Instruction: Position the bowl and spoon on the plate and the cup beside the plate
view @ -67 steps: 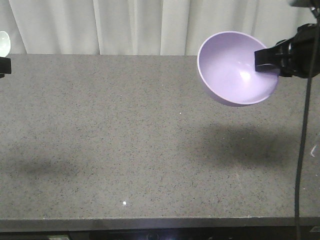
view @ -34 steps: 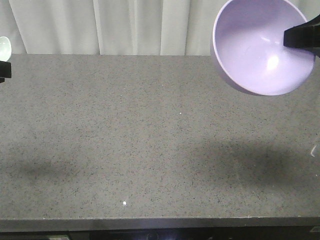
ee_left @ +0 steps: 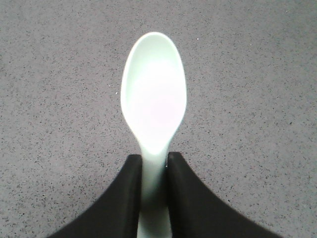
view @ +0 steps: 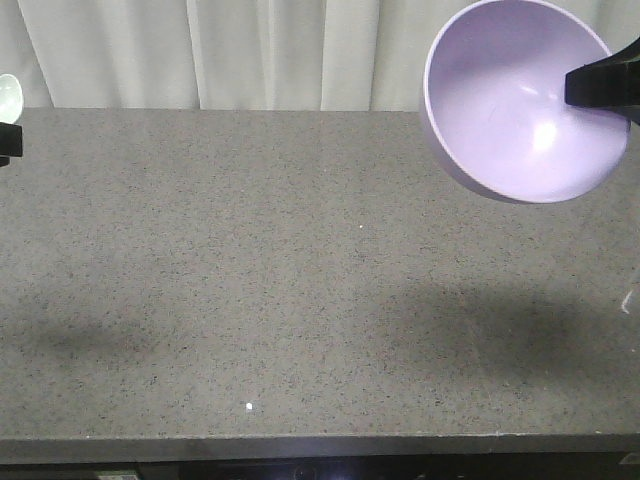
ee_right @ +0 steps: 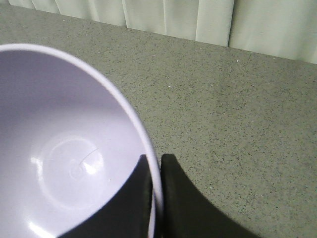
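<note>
The lavender bowl hangs high over the table's far right, tipped with its inside facing the front camera. My right gripper is shut on its rim, one finger inside and one outside; the right wrist view shows the bowl with the right gripper pinching its wall. At the far left edge, the mint-green spoon is held aloft. In the left wrist view my left gripper is shut on the handle of the spoon, head pointing away. The plate and the cup are out of view.
A grey speckled tabletop fills the front view, with pale curtains behind its far edge. Its front edge runs along the bottom. Shadows of the two arms lie on the surface at left and right.
The right gripper has lifted the bowl up and to the right, tipping it more toward the camera; over the last half second it dipped slightly. The left gripper with the spoon has stayed put.
</note>
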